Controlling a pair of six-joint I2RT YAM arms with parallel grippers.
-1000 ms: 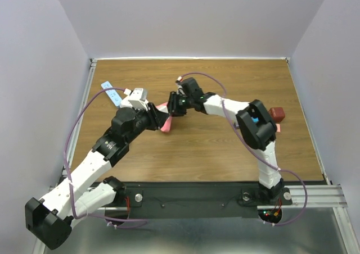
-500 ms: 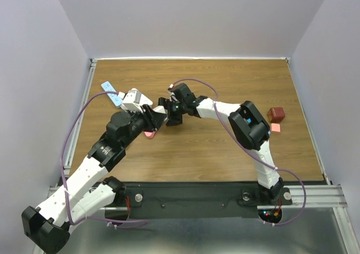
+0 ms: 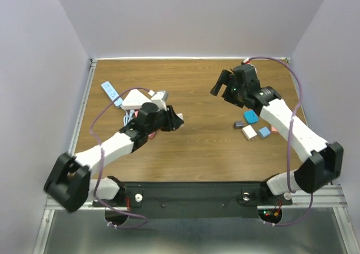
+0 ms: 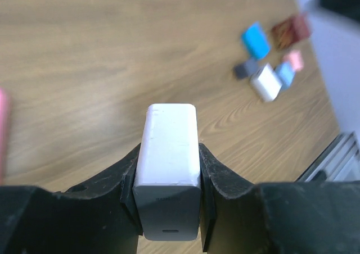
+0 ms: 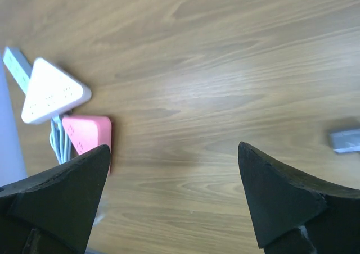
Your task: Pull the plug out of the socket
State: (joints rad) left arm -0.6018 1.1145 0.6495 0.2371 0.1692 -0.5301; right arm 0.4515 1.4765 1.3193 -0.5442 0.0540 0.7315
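The plug, a white charger block, is clamped between the fingers of my left gripper and held above the wood; it is free of any socket. In the top view the left gripper is left of the table's middle. The pink socket lies flat on the table beside a white triangular socket, with cables next to them. My right gripper hangs open and empty over bare wood; in the top view the right gripper is at the back right.
Several small blocks lie at the right: blue, grey, white and light blue. A blue-and-white strip lies by the white triangular socket at the back left. Walls enclose the table.
The grippers, together over the pink socket before, have drawn apart. The right one opened and swung to the back right. The left keeps the white plug. The pink socket now lies on the table.
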